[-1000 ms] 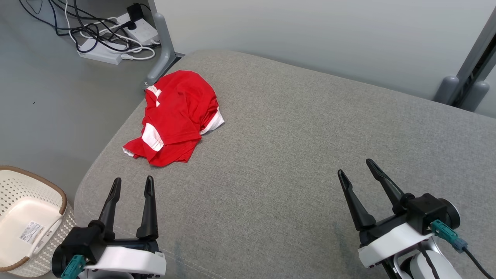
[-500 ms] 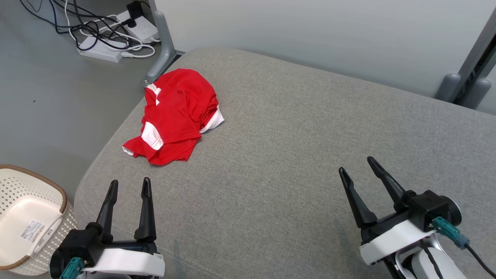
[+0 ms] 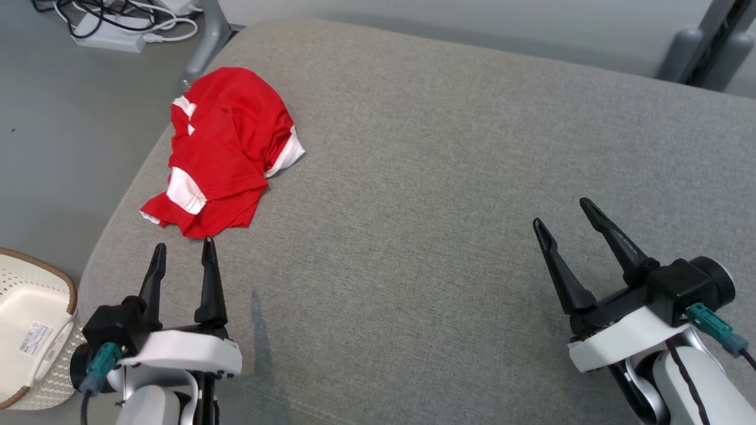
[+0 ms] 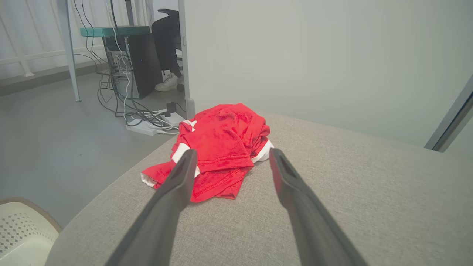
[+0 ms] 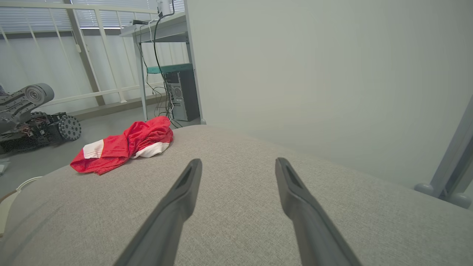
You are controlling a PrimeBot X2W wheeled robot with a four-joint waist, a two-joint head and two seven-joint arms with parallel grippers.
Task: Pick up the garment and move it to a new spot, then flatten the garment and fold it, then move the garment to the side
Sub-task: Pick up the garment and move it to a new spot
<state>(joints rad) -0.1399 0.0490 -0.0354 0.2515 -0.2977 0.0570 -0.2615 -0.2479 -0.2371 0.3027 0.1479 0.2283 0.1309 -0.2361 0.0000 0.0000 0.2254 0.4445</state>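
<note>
Left gripper [image 3: 182,245] nearer crumpled red-and-white garment [image 3: 227,147]

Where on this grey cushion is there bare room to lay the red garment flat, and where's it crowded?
Bare cushion runs from the garment rightward to the right claw and back wall, also between both claws. Crowded: the far-left corner, garment with left claw short of it.

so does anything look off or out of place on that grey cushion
Only the garment: it lies crumpled in a heap by the far left corner of the grey cushion, close to its edge, not spread flat. Nothing looks spilled or damaged.
</note>
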